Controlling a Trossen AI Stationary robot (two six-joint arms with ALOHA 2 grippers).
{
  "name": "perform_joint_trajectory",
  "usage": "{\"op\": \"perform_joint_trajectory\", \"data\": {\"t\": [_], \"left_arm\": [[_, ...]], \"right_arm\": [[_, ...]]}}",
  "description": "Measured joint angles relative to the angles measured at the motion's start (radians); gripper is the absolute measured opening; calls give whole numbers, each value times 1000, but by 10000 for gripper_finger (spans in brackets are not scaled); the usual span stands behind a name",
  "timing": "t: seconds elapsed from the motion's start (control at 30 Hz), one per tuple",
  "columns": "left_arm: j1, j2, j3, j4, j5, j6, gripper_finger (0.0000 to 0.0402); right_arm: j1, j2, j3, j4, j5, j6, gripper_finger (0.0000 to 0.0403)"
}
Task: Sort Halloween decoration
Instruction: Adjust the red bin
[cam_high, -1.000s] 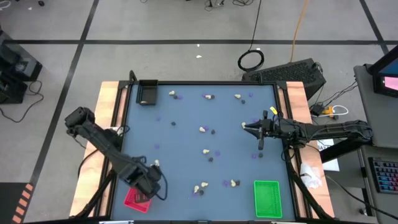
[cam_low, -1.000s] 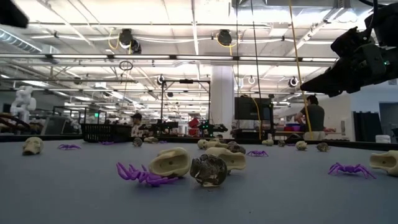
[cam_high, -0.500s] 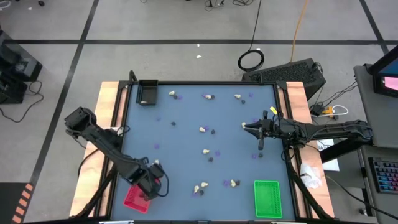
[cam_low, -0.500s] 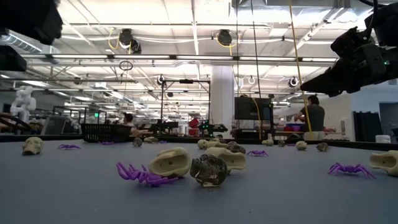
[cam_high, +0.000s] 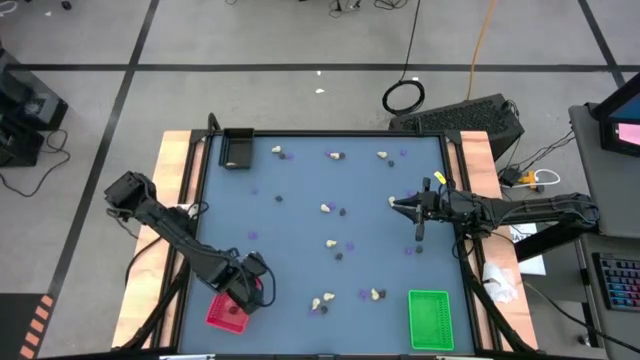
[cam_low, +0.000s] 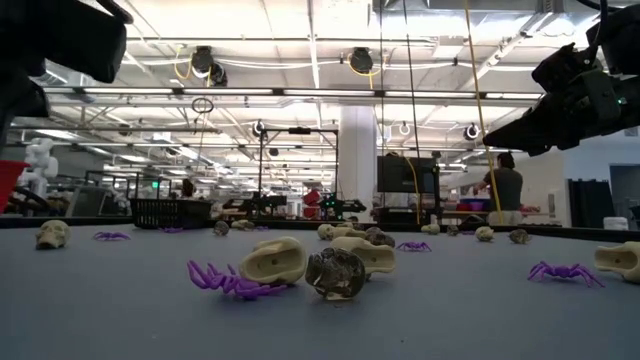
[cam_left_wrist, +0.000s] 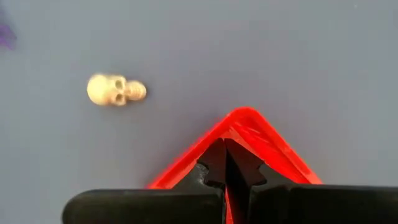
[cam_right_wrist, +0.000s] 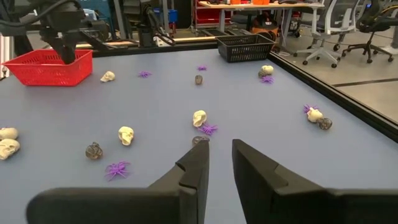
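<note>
The left gripper sits at about seven o'clock on the grey-blue table, its fingers pressed together on the rim of the red rectangular mesh tray, whose corner shows between them in the left wrist view — a firm clench on the tray wall. A small cream-white skull trinket lies on the table just beyond that corner, apart from it. The right gripper hangs above the table at about three o'clock; its two dark fingers stand slightly parted with nothing between them. Scattered over the middle of the table are more cream-white skulls, dark round lumps and flat purple spiders — several lying in close pairs. The green rectangular mesh tray rests at five o'clock, and the black rectangular mesh tray at eleven o'clock.
</note>
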Motion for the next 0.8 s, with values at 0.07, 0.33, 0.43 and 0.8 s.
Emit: {"op": "perform_joint_trajectory", "data": {"t": [0.07,0.33,0.43,0.8], "left_arm": [[-2,0,0,0,36,-27,0],[-37,0,0,-16,310,113,0],[-52,1,11,-29,435,202,0],[-110,0,83,-414,504,126,0]], "right_arm": [[0,0,0,0,0,0,65],[0,0,0,0,0,0,65],[0,0,0,0,0,0,65],[0,0,0,0,0,0,65]]}}
